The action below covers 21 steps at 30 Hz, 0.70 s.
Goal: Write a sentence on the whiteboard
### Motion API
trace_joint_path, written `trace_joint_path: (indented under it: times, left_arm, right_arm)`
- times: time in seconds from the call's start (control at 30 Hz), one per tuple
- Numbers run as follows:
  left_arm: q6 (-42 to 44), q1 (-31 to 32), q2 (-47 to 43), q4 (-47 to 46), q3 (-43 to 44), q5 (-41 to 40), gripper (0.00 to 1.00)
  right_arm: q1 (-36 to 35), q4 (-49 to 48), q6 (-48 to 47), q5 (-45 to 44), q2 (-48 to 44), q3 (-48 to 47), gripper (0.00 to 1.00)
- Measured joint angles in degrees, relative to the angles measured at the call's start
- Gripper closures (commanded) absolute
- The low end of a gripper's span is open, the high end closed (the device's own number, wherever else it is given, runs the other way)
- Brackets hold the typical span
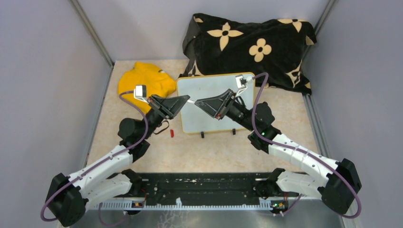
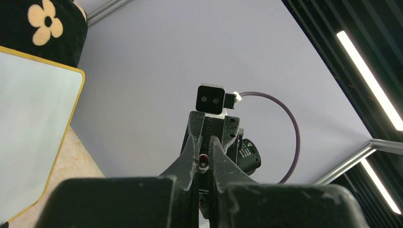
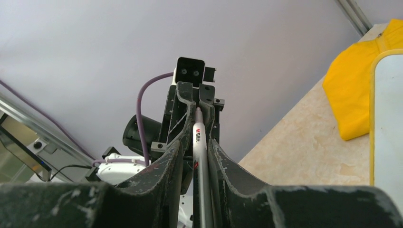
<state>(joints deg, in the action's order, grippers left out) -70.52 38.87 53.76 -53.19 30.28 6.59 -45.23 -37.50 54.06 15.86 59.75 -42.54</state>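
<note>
White arms [image 1: 100,167], blk joints [image 1: 130,129], purple cables [image 2: 298,135], scuffed blk jaws.

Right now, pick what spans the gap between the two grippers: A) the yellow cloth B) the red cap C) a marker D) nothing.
C: a white marker runs from the left gripper into the right gripper, lying between the right fingers in the right wrist view.
</note>
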Motion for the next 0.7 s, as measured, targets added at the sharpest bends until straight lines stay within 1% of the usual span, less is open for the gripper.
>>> trace_joint_path:
  times: [0.2, 0.43, 0.5, 0.6, 0.7]
  left_arm:
    - [0.0, 0.3, 0.0, 0.6, 0.0, -0.8, 1.0]
    - [0.0, 0.6, 0.0, 0.7, -0.3, -1.9, 1.0]
    - [0.0, 0.7, 0.0, 0.7, -0.3, -2.2, 1.0]
    - [0.0, 0.7, 0.0, 0.7, -0.3, -2.6, 1.0]
    - [0.0, 0.8, 0.0, 0.7, -0.3, -2.8, 1.0]
  right_arm:
    - [0.0, 0.4, 0.1, -1.3, 0.0, 0.0, 0.75]
    - [0.0, 0.6, 0.2, -1.2, 0.2, 0.0, 0.74]
    - [0.0, 0.6, 0.2, -1.2, 0.5, 0.0, 0.77]
    - [0.0, 0.7, 0.3, -1.1, 0.8, 0.0, 0.85]
    - [0.0, 0.6, 0.6, -1.0, 0.8, 0.0, 0.88]
